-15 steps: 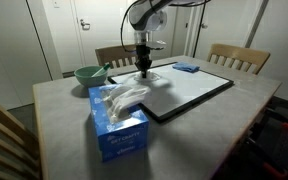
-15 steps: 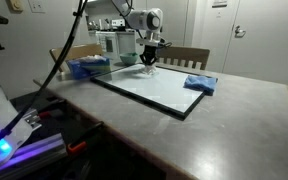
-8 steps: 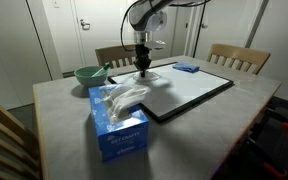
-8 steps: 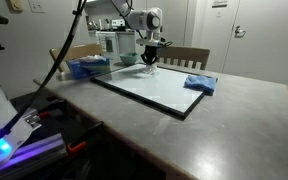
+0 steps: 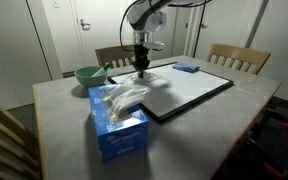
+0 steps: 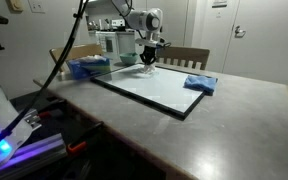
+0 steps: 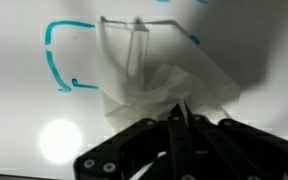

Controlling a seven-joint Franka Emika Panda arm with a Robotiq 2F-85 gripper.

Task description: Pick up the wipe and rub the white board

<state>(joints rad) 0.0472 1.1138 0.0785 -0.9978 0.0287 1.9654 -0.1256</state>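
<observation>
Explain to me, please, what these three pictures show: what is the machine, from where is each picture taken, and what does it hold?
The machine is a robot arm reaching over a table. Two pictures come from cameras outside the robot, at different places; the third comes from a camera on its wrist. On the table lie a white board, a tissue box, a green bowl and a blue cloth. The end effector, the arm's grasping part, is shut on a white wipe and holds it down on the board, beside blue pen marks.
</observation>
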